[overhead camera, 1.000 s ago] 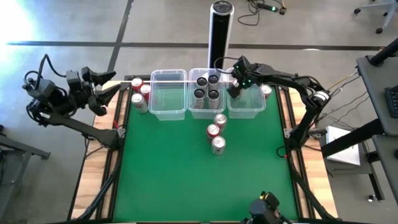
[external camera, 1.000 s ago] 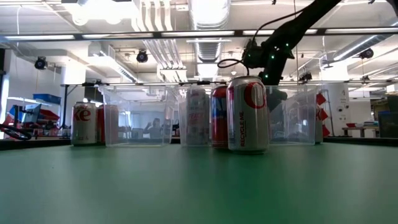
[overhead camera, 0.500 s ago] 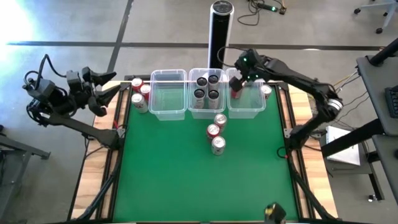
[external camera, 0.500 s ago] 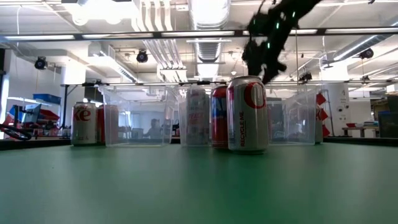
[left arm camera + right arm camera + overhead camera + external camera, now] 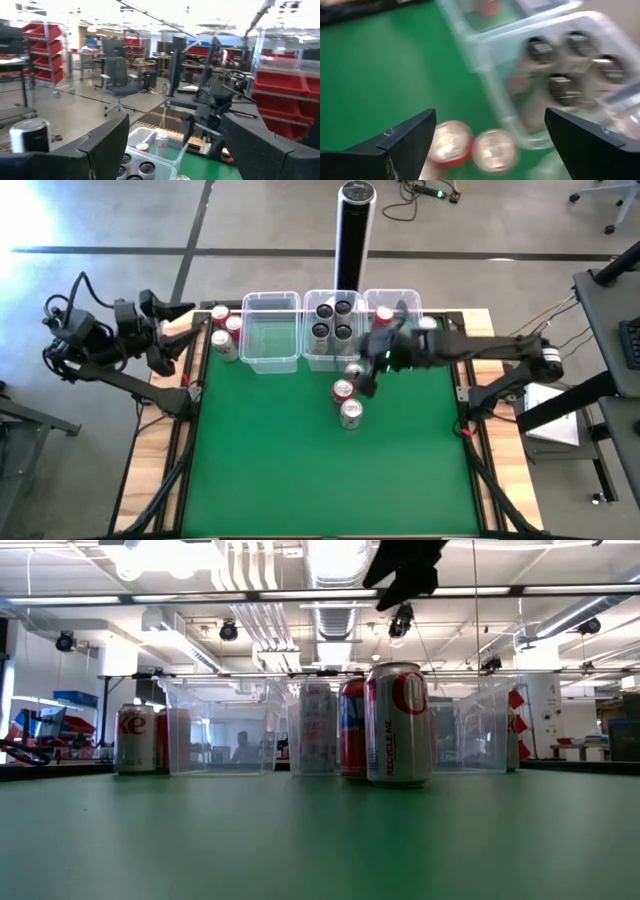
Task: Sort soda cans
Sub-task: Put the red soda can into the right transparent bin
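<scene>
1. Overhead, the left gripper (image 5: 190,335) waits off the bench's left edge, its jaws apart and holding nothing; the left wrist view shows the same wide gap between its two dark fingers (image 5: 107,142).
2. Just inside that edge, three cans (image 5: 224,340) stand in a cluster on the green bench (image 5: 280,470), beside the left clear bin (image 5: 270,362). The level view shows only a red-and-white one (image 5: 134,738) plainly, the rest blurred behind plastic.
3. Four dark cans (image 5: 333,320) fill the middle bin (image 5: 312,362) in a square; from the right wrist view they appear as smeared dark tops (image 5: 567,65) through the clear wall.
4. Three more cans (image 5: 346,392) stand in a short line on the mat in front of the middle bin. The level view stacks them together, the nearest silver-white can (image 5: 398,723) hiding much of the red one behind it.
5. One red can (image 5: 384,314) stands at the back of the right bin (image 5: 412,298), and another can (image 5: 428,324) stands outside that bin's right wall.
6. The right gripper (image 5: 368,370) hangs low over the line of cans, motion-blurred from above; its own view shows the jaws wide apart and empty, two round tops (image 5: 470,145) between the fingers.
7. Behind the bins rises a tall black cylinder (image 5: 354,235) with a silver cap.
</scene>
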Controlling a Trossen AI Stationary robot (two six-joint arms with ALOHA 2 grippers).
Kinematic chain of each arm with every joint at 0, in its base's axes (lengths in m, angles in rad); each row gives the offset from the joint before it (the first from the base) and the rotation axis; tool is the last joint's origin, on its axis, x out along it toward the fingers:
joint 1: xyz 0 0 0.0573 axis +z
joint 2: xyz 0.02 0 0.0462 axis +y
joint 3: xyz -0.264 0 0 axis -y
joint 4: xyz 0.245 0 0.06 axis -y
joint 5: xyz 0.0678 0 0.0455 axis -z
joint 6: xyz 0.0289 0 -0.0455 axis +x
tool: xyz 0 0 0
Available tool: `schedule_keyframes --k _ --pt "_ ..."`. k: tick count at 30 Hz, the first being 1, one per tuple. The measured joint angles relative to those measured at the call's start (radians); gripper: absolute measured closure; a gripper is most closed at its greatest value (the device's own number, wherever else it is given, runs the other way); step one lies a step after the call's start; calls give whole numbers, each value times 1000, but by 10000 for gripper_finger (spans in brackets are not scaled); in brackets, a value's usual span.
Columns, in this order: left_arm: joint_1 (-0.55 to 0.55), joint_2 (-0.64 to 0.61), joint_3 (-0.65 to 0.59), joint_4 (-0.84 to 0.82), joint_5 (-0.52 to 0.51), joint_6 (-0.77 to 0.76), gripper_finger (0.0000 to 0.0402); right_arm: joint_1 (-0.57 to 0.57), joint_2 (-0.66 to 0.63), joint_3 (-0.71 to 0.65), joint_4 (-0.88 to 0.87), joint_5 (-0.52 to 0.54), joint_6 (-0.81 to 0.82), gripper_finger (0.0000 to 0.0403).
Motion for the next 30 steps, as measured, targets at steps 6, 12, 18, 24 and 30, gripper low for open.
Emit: schedule_keyframes --k 6,12,18,24,30 --pt "0 32 0 37 3 12 102 63 111 0 -10 52 413 35" --pt "0 57 0 26 4 -4 102 105 211 62 -19 103 827 35" --pt "0 61 0 -31 5 -42 102 164 321 180 -235 222 1112 35" --pt "0 60 0 -39 5 -37 102 171 424 280 -395 217 1162 35" --pt "0 60 0 -39 5 -28 102 160 496 343 -404 177 1254 35"
